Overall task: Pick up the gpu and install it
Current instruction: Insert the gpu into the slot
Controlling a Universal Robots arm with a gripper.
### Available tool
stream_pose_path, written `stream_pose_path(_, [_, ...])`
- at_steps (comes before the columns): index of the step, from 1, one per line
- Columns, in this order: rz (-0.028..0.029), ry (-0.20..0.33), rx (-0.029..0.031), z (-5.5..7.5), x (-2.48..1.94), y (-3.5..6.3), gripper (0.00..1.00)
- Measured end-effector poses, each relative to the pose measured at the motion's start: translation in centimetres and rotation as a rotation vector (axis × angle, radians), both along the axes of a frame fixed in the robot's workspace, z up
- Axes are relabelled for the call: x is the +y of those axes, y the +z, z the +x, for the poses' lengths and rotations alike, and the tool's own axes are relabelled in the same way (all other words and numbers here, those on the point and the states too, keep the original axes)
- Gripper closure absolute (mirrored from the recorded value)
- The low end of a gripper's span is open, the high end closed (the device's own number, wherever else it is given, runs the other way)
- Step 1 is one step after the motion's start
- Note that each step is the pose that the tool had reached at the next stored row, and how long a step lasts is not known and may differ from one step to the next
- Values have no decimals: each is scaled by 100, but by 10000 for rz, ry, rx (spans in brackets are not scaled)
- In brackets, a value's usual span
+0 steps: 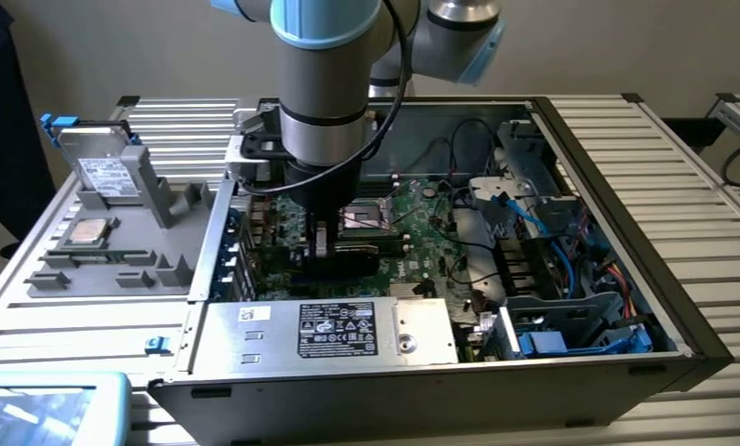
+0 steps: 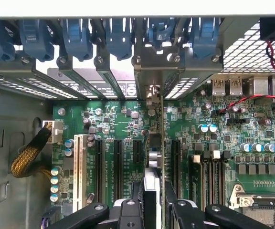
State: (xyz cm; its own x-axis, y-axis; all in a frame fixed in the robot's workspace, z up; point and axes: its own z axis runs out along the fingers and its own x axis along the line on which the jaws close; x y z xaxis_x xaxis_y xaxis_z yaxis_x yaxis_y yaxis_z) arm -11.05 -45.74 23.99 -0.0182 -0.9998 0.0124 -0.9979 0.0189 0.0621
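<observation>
gpu (image 2: 162,143): thin stiff card, light, fragile; seen edge-on, upright over motherboard (image 2: 118,124) slots, bracket end at the PC case (image 1: 667,307) rear wall.
grip pt: top edge, clear of cooler & contacts (judgement).
hand (image 2: 154,200): fingers (image 2: 173,205) clenched on gpu's top edge, narrow gap, low inside the case.

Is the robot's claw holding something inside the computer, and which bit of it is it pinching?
Yes. The gripper holds the gpu edge-on, pinching its upper edge, with the card standing upright over the motherboard slots.
</observation>
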Motion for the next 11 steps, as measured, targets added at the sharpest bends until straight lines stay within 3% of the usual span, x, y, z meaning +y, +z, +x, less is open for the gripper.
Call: stream_pose_path(11, [-19,-4,0,-19,0,-9,72])
